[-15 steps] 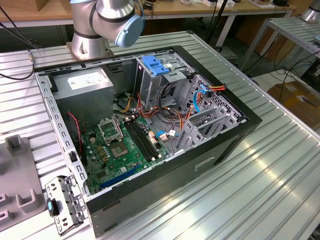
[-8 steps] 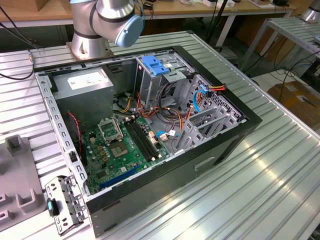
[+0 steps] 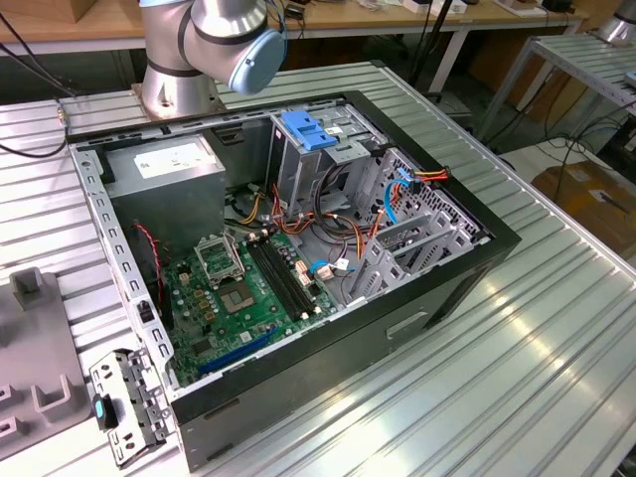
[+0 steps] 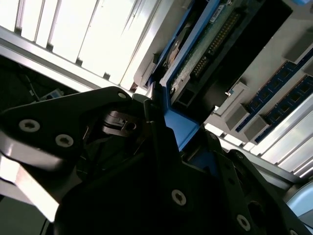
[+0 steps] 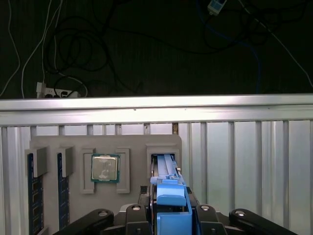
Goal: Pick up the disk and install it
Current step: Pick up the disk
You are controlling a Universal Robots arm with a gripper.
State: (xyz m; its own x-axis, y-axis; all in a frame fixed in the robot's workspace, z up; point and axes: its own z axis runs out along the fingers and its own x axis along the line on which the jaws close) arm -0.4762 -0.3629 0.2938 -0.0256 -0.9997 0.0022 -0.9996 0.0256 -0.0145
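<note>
Disk, first wrist view: on edge in a tray slot, the gripper clamped on its blue rails. Second wrist view: one rail sits in the grip, green board exposed. Exterior view: the cage stands in the case; an off-centre hold could tilt the disk and jam it against the slot wall.

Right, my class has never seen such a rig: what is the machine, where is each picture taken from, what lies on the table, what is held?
One robot arm stands on a ribbed metal table. The exterior view looks on from off the arm: an open computer case lies there, beside a grey tray. Both wrist views ride on the arm, looking past its pincer. The first wrist view shows the tray holding a chip, memory sticks and the disk, on edge in a slot. The pincer is at the disk's blue rail; whether it grips yet I cannot tell.
</note>
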